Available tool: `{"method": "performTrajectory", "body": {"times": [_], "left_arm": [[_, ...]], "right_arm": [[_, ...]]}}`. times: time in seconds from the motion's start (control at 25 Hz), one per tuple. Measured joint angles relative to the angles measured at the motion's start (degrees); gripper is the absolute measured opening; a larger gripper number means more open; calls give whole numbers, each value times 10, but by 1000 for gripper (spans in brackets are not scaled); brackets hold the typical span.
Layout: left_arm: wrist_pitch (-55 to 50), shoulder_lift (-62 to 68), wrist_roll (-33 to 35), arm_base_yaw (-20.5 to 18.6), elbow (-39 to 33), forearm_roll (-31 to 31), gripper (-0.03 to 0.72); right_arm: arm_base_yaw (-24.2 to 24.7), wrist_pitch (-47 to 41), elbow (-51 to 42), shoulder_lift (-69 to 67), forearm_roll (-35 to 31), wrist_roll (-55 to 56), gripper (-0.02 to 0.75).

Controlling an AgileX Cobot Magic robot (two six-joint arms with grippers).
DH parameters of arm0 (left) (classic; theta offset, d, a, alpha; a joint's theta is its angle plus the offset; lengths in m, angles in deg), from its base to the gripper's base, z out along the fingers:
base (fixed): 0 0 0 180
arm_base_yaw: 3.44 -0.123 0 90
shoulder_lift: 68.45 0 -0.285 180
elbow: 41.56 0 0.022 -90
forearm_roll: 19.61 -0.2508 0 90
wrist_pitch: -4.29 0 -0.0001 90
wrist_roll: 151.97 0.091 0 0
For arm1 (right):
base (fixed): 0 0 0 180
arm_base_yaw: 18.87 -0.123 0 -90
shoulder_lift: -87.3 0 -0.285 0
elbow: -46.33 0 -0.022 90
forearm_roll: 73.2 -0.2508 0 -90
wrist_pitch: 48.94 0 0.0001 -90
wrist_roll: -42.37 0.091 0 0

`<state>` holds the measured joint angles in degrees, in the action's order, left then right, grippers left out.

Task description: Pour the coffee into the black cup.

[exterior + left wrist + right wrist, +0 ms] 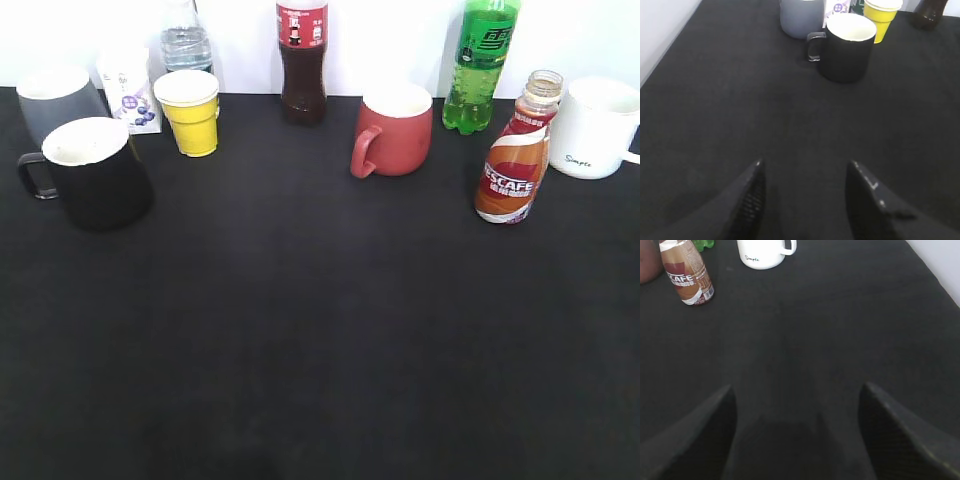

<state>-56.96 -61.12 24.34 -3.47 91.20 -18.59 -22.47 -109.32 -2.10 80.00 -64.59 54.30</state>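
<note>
The coffee bottle, brown liquid with a red, orange and white Nescafe label and no cap, stands upright at the right rear; it also shows in the right wrist view. The black cup, white inside with its handle to the left, stands at the left rear and shows in the left wrist view. My left gripper is open and empty over bare cloth, well short of the cup. My right gripper is open and empty, well short of the bottle. Neither gripper shows in the exterior view.
Along the back stand a grey cup, a small carton, a clear water bottle, a yellow paper cup, a dark bottle with red label, a red mug, a green bottle and a white mug. Black cloth covers the table.
</note>
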Motion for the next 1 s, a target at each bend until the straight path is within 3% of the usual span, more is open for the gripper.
{"method": "performTrajectory", "body": {"times": [0.56, 0.72, 0.84, 1.0], "left_arm": [[15, 17, 0, 0, 5, 0, 394], [187, 147, 5, 0, 14, -2, 394], [377, 293, 30, 0, 4, -2, 394], [690, 464, 30, 0, -111, 5, 375]], "right_arm": [[0, 0, 0, 0, 0, 0, 587], [0, 0, 0, 0, 0, 0, 587], [0, 0, 0, 0, 0, 0, 587], [0, 0, 0, 0, 0, 0, 587]]}}
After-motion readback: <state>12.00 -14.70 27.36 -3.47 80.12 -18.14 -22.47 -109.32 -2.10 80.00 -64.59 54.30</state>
